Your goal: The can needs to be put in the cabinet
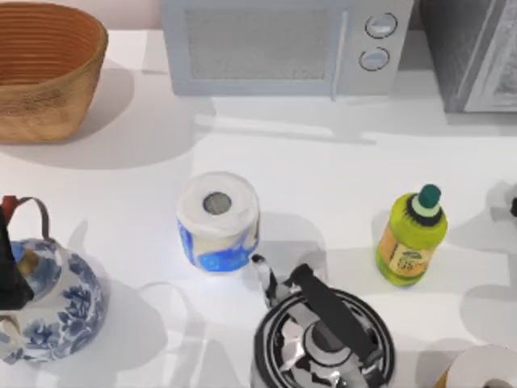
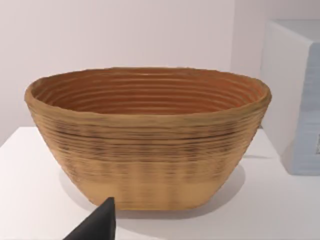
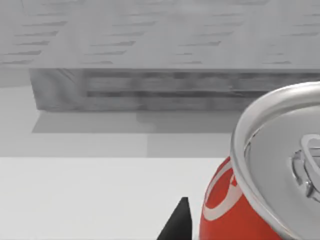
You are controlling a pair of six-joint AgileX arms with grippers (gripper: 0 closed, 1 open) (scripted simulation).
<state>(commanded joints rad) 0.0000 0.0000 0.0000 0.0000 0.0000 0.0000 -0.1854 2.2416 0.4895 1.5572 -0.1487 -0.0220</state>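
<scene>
The right gripper's one visible dark fingertip (image 3: 181, 220) stands just beside the red can (image 3: 260, 180) in the right wrist view; whether it pinches the can, I cannot tell. The can is cut off at the lower right, facing the grey cabinet (image 3: 175, 90). The left gripper's fingertip (image 2: 97, 222) points toward the basket (image 2: 147, 145).

The can (image 3: 235, 210) is red with white lettering and a silver top; the basket (image 1: 44, 77) is tan outside, orange-brown within. The teapot (image 1: 56, 307) is white with blue flowers — the bottle (image 1: 410, 238) yellow-green, its cap dark green.
</scene>
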